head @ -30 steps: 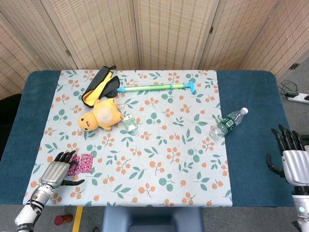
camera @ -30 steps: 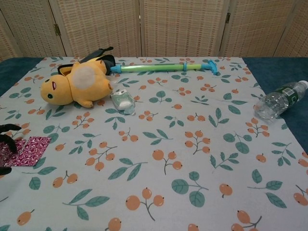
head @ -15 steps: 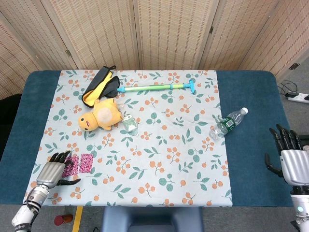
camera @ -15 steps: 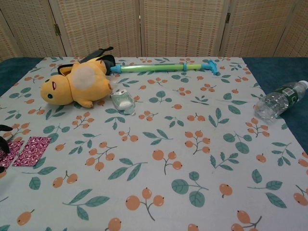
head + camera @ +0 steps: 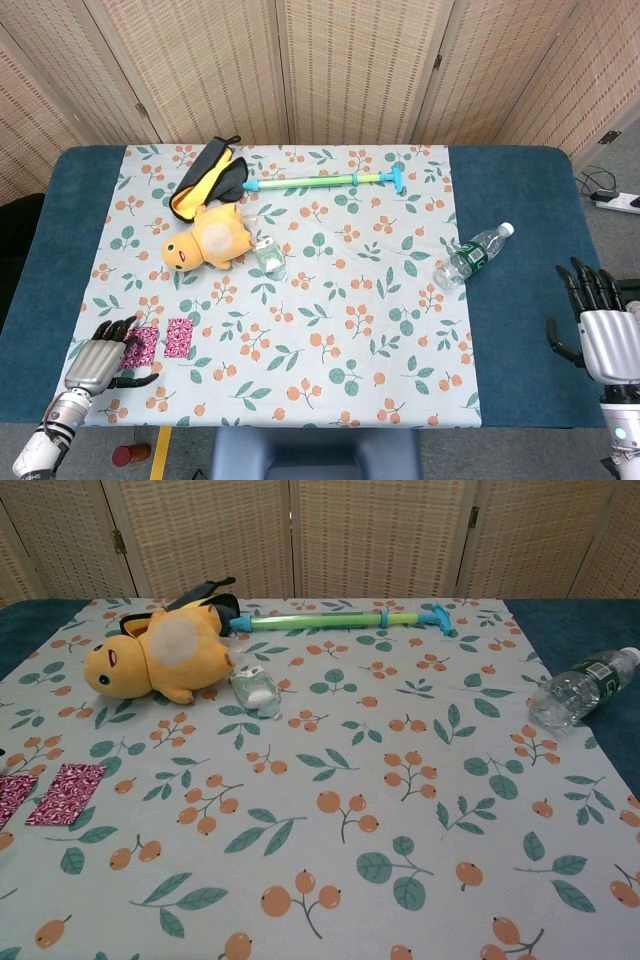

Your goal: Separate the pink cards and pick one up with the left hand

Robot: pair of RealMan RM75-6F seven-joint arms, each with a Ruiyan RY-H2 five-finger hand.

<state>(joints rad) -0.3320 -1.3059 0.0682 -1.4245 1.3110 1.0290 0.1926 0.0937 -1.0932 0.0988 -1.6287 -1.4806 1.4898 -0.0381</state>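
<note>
While both views agree on the layout, the details are these:

Pink cards: two lie flat on the floral cloth [image 5: 300,330] near the tabletop's [image 5: 520,300] front left corner, side by side with a narrow gap between them. The right card [image 5: 180,336] is fully clear in both views; the left card [image 5: 142,345] is cut off by the frame edge in the chest view.

Left robot hand [image 5: 95,362]: it sits at the front left edge of the cloth, palm down, fingers spread and holding nothing. Its fingertips [image 5: 128,343] reach to the left card's far edge; whether they press on it I cannot tell. Only the head view shows this hand.

Right robot hand [image 5: 600,330]: it is raised off the right side of the tabletop, well apart from the cards, fingers apart and pointing forward, empty.

Yellow plush toy [image 5: 207,242]: it lies on its side toward the back left of the cloth, touching a black and yellow bag [image 5: 205,180] behind it.

Small pale green toy [image 5: 267,256]: just beside the plush, on its right.

Green and blue stick [image 5: 325,181]: it lies lengthwise near the back edge.

Plastic bottle [image 5: 473,254]: on its side across the cloth's right border, partly on the blue surface.

Screen: woven panels [image 5: 330,60] stand behind the tabletop.
</note>
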